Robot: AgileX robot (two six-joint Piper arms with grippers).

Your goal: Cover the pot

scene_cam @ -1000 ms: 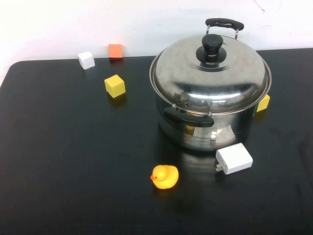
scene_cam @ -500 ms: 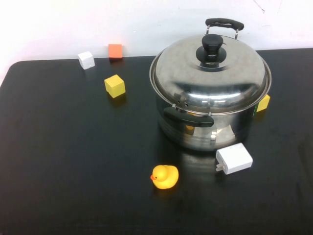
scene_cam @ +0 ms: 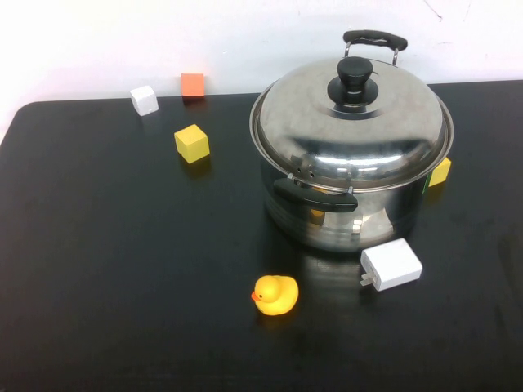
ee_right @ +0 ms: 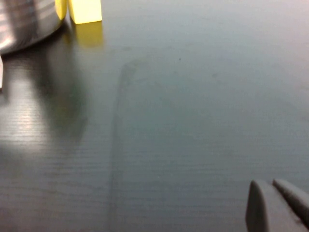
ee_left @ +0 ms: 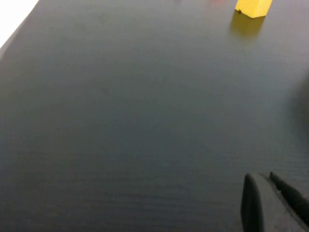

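Steel lid sat on the pot. Left tool and right tool, both closed, hung low over the counter; a bump at the pot's 6 o'clock could have knocked the lid off.

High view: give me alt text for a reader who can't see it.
A steel pot sits on a black table with its domed lid on. Around it lie a rubber duck, a white charger and coloured blocks. Neither gripper shows here.
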